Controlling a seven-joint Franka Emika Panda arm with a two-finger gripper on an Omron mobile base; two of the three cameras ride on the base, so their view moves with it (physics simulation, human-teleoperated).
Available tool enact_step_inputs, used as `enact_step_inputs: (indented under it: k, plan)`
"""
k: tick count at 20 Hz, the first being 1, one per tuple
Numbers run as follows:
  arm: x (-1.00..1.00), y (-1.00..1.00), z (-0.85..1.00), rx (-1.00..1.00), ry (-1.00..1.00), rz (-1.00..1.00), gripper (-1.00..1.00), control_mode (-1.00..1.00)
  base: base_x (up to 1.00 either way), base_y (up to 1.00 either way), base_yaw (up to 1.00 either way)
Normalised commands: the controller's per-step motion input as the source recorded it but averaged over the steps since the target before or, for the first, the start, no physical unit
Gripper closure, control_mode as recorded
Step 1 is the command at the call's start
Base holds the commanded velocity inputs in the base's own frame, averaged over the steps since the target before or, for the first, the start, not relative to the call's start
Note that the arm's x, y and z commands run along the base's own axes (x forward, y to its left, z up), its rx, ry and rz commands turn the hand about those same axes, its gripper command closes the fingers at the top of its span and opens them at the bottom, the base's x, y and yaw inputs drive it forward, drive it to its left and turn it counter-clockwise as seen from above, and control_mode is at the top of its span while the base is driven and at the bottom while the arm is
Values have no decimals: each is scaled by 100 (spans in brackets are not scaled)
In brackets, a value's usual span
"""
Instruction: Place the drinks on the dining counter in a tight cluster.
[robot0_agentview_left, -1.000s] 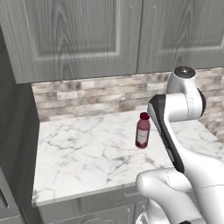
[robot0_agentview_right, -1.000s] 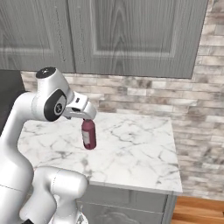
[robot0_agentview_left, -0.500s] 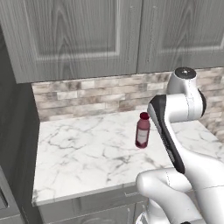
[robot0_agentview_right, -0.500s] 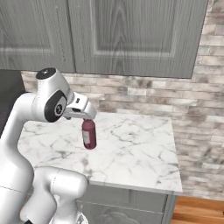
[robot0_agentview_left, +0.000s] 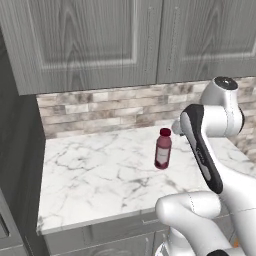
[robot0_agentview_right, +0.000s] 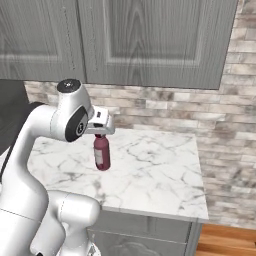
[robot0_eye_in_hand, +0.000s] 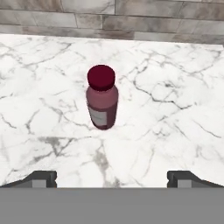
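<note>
Dark red bottle with pale label and red cap (robot0_eye_in_hand: 102, 98) stands upright on the small white grey-veined marble counter (robot0_agentview_left: 100, 175), out in the open in front of the brick backsplash (robot0_agentview_left: 100, 107), so not yet on the dining counter. Two-finger gripper (robot0_eye_in_hand: 111, 178) sits above and short of the bottle, jaws spread wide and empty, dark fingertips (robot0_eye_in_hand: 41, 178) well apart; the bottle lies ahead of it, a little off centre between the tips. Bottle's long axis is vertical, so my read is advance forward and down to straddle the body, then close.
</note>
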Motion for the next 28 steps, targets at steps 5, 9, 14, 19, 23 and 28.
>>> enact_step_inputs:
  k: [5, 9, 14, 19, 23, 28]
  plan:
    - [22, 17, 0, 0, 0, -3, -100, -100, 0, 0, 0]
    - [46, 24, -30, 0, 0, -11, -100, -100, 0, 0, 0]
    - [22, 19, -28, 0, 0, -9, -100, -100, 0, 0, 0]
    - [19, 3, -29, 0, 0, -3, -100, -100, 0, 0, 0]
    - [32, 0, -5, 0, 0, 0, -100, -100, 0, 0, 0]
    - [27, 0, 8, 0, 1, 0, -100, -100, 0, 0, 0]
